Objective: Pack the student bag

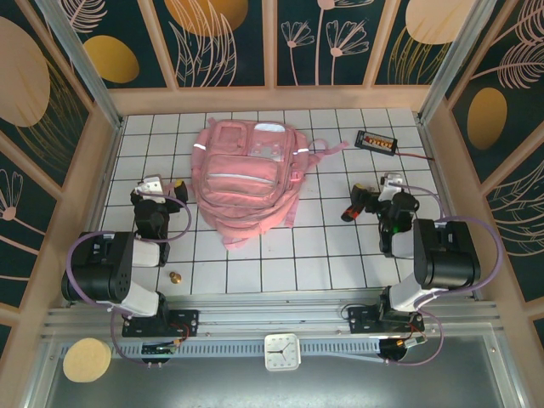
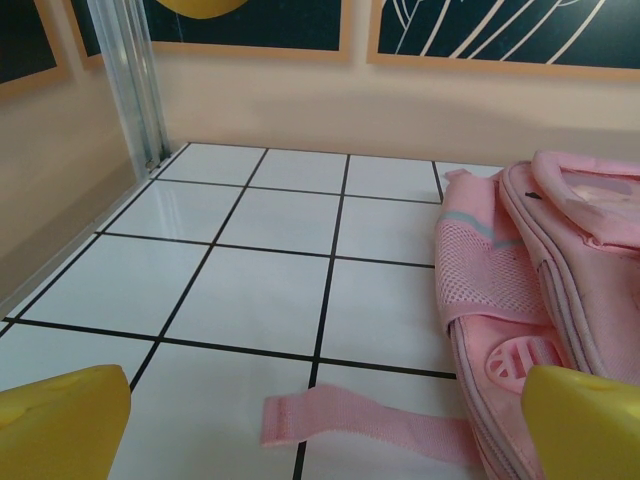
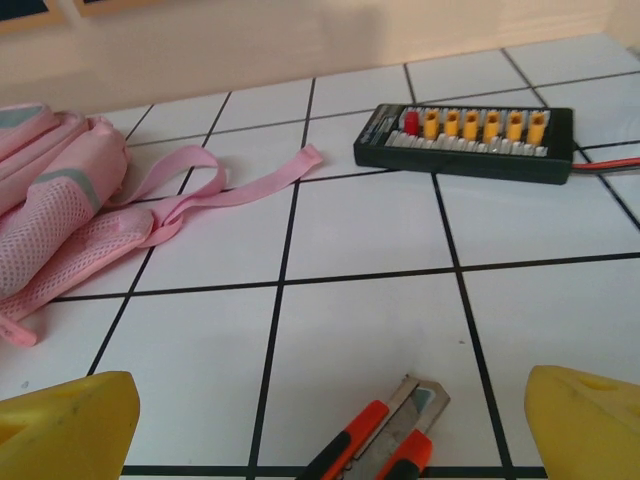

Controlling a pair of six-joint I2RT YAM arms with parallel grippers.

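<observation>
Two grippers hang low over the table and neither holds anything. The left gripper (image 2: 320, 435) has its yellow fingers (image 2: 60, 425) spread wide with bare tile and a loose pink strap end between them. The right gripper (image 3: 325, 415) is just as wide apart.

The student bag (image 1: 248, 180), a large pale pink fabric backpack with glossy front pockets and white reflective strips, lies flat with its front up in the far middle of the table. It is just right of the left gripper, and its straps trail toward the right arm. I cannot see an opened compartment, so the packing looks barely begun.

An orange-and-black utility knife (image 3: 385, 445) lies on the tile just ahead of the right gripper's open fingers, so it seems the likeliest first pick. Taking it would call for a short drop and a square close across its narrow body. The bag would also need opening, probably by the left arm. A black charging board with yellow connectors (image 3: 465, 140) sits farther off, near the far right corner, with a red lead attached.

The table (image 1: 340, 263) is glossy white tile with black grout lines, so slim things may slide. Pale wooden framing and dark teal panels printed with gold leaves and discs wall it in.
</observation>
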